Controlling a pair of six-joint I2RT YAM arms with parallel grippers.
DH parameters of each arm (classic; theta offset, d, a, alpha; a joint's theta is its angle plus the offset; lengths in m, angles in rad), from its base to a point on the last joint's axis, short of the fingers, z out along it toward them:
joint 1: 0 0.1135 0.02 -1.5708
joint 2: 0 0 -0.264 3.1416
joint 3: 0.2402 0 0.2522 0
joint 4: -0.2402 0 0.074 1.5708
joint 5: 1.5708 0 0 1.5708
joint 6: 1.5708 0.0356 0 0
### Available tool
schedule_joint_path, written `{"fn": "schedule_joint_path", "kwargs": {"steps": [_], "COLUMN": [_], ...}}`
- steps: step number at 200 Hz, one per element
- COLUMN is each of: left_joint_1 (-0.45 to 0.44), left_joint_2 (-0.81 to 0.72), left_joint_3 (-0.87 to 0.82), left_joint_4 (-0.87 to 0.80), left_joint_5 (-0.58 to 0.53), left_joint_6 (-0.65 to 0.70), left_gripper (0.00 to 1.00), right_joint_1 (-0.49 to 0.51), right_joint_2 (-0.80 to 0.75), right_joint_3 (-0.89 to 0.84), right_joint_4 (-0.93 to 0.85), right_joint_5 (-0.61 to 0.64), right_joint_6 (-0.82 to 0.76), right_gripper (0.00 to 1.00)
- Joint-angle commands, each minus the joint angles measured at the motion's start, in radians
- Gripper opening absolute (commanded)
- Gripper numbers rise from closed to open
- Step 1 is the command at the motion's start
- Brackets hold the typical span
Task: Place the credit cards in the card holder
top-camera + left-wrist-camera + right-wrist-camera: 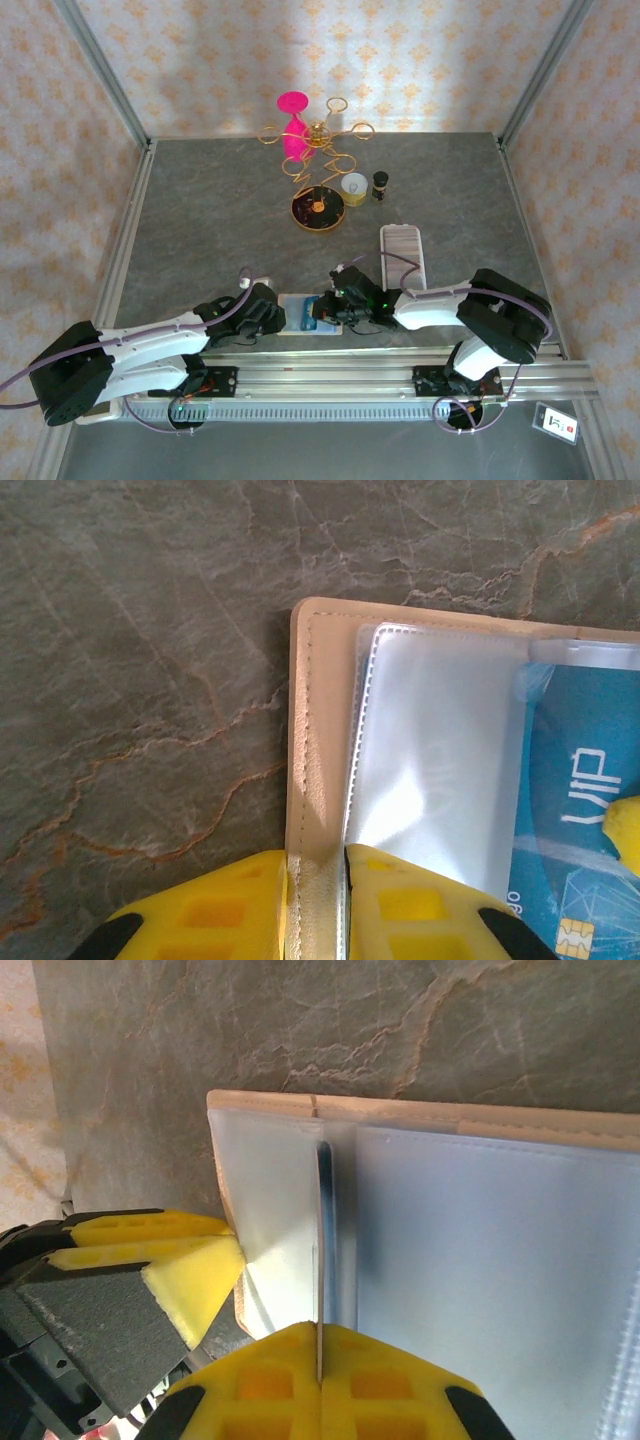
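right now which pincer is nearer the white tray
Right. The right pincer is just in front of the tray and to its left. The left pincer is farther left, on the other side of the wallet.

The credit card runs off the right edge, partly veiled by a clear sleeve

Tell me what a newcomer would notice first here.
The bright pink goblet and the gold wire stand at the far end of the table catch the eye first. At the near edge lies the open beige holder. The left tool pinches its edge, and the right tool is shut on a blue card.
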Motion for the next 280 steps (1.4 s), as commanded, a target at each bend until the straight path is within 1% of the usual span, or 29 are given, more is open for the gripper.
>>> {"fn": "schedule_joint_path", "kwargs": {"steps": [1, 26, 49, 61, 81, 98, 122, 131, 154, 173, 207, 217, 280], "left_joint_1": [-0.015, -0.02, -0.02, -0.021, -0.022, -0.023, -0.023, -0.025, -0.026, -0.026, -0.03, -0.032, -0.037], "left_joint_2": [0.026, 0.027, 0.023, 0.023, 0.022, 0.021, 0.017, 0.016, 0.017, 0.019, 0.026, 0.024, 0.018], "left_joint_3": [-0.006, -0.006, -0.005, -0.005, -0.006, -0.005, -0.008, -0.008, -0.007, -0.009, -0.007, -0.008, -0.012], "left_joint_4": [-0.002, -0.005, -0.006, -0.008, -0.007, -0.01, -0.01, -0.009, -0.005, -0.001, 0.001, 0.002, 0.004], "left_joint_5": [-0.003, -0.003, -0.006, -0.006, -0.006, -0.006, -0.007, -0.006, -0.006, -0.005, -0.003, -0.004, -0.006], "left_joint_6": [-0.007, -0.009, -0.009, -0.008, -0.011, -0.01, -0.012, -0.013, -0.015, -0.015, -0.016, -0.017, -0.022], "left_gripper": [0.19, 0.19, 0.19, 0.19, 0.19, 0.19, 0.19, 0.19, 0.18, 0.19, 0.18, 0.18, 0.18], "right_joint_1": [0.007, 0.006, 0.007, 0.007, 0.007, 0.007, 0.007, 0.007, 0.007, 0.007, 0.013, 0.017, 0.034], "right_joint_2": [-0.015, -0.011, 0.003, 0.009, 0.01, -0.005, -0.027, -0.032, -0.038, -0.037, -0.005, 0.003, 0.034], "right_joint_3": [-0.023, -0.029, -0.025, -0.022, -0.008, 0.009, 0.035, 0.043, 0.062, 0.064, 0.066, 0.074, 0.106], "right_joint_4": [0.028, 0.06, 0.054, 0.049, 0.01, -0.058, -0.146, -0.172, -0.234, -0.238, -0.186, -0.174, -0.158], "right_joint_5": [-0.029, -0.035, -0.023, -0.016, 0.007, 0.049, 0.093, 0.099, 0.122, 0.126, 0.084, 0.08, 0.08], "right_joint_6": [0.009, 0.021, 0.017, 0.016, -0.001, -0.024, -0.056, -0.066, -0.085, -0.087, -0.071, -0.069, -0.065], "right_gripper": [0.01, 0.01, 0.05, 0.1, 0.23, 0.28, 0.4, 0.43, 0.43, 0.43, 0.32, 0.31, 0.3]}}
